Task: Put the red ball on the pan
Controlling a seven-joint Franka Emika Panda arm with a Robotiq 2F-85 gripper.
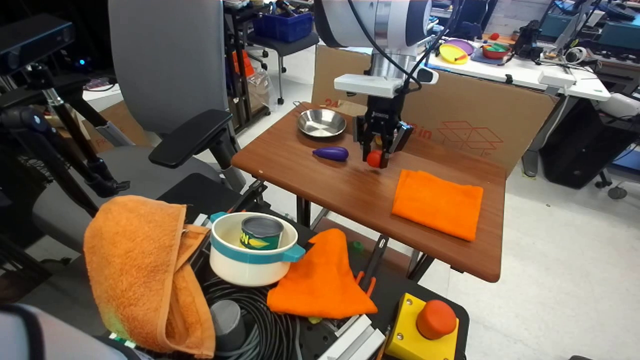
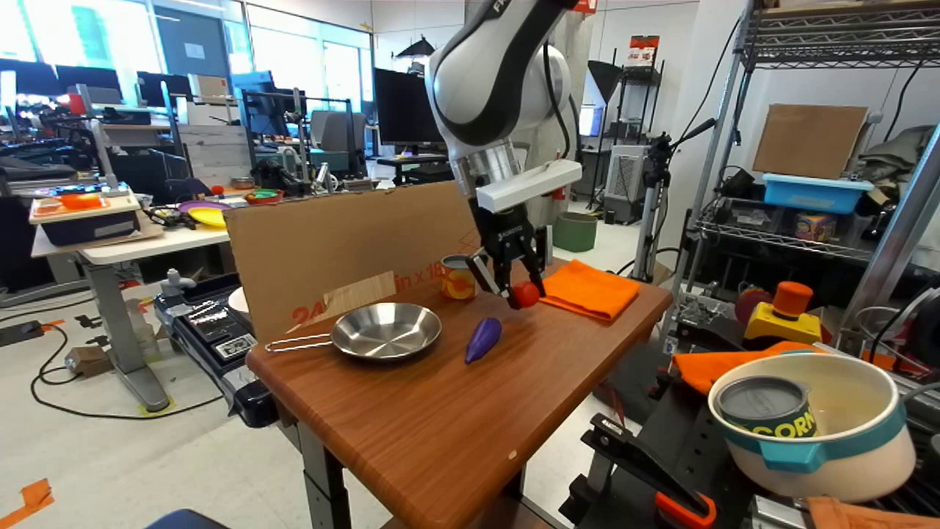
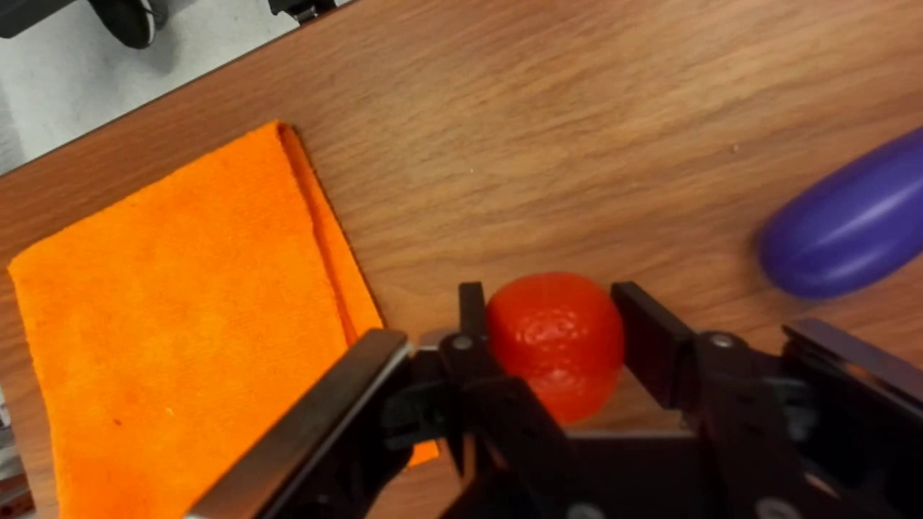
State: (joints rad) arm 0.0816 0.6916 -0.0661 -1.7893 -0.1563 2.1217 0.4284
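The red ball (image 1: 374, 158) is between the two fingers of my gripper (image 1: 375, 161), touched from both sides. It also shows in an exterior view (image 2: 525, 294) and in the wrist view (image 3: 555, 346), where the gripper (image 3: 549, 306) is shut on it. The ball appears a little above the brown table (image 1: 345, 182). The silver pan (image 1: 321, 123) stands at the table's far corner in an exterior view, with its wire handle pointing outward. The pan (image 2: 385, 332) is empty and apart from the gripper.
A purple eggplant (image 2: 484, 339) lies between the pan and the gripper. A folded orange cloth (image 1: 437, 204) lies on the ball's opposite side. A can (image 2: 459, 279) stands behind the gripper. A cardboard sheet (image 2: 352, 242) rises along the table's back edge.
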